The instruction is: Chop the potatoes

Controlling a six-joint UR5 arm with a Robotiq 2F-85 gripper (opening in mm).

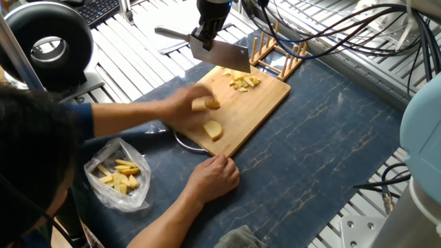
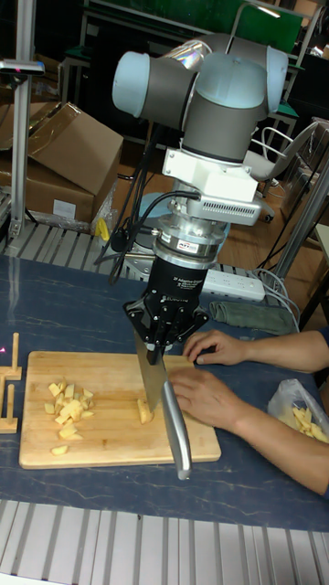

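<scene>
Some lettering in the tall view is sharp enough to read.

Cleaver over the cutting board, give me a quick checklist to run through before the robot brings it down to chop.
1. Gripper shut on the cleaver: ok.
2. Cleaver raised off the cutting board: ok.
3. Person's hand off the board: not ok, it is moving a potato piece there.
4. Other hand away from the blade: ok, at the board's near edge.
5. Whole potato piece under the blade: not ok.
6. Chopped potatoes piled aside: ok.
</scene>
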